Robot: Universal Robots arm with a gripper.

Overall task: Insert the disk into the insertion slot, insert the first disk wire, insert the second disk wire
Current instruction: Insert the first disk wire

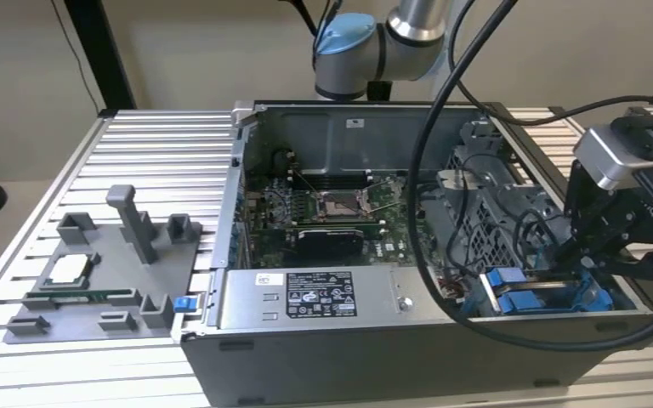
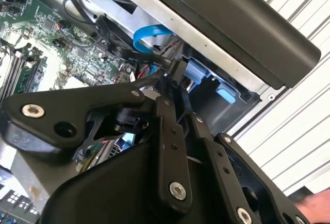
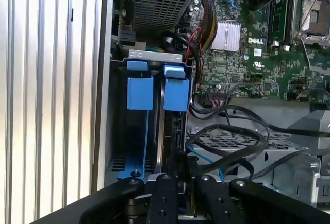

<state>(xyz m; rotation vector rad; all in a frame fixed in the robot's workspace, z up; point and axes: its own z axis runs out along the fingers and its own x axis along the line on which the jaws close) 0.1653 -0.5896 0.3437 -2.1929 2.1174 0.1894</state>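
The disk stands on edge in the insertion slot (image 3: 116, 131), its blue carrier (image 3: 175, 94) beside a second blue carrier (image 3: 139, 92); both carriers (image 1: 519, 293) show at the open case's front corner on the exterior view's right. My gripper (image 3: 181, 175) hangs right over the disk's end, its fingers (image 2: 166, 112) drawn together on the connector of a black disk wire (image 2: 138, 56). A blue wire (image 2: 149, 32) curves past just behind it. In the exterior view the gripper (image 1: 595, 265) dips into the drive cage.
The case lies open on a slatted aluminium table (image 1: 156, 161), with the motherboard (image 1: 326, 208) in the middle and a grey power-supply box (image 1: 303, 299) along the front. A grey fixture plate (image 1: 99, 280) lies at the exterior view's left. Loose black cables (image 3: 232, 131) cross the drive cage.
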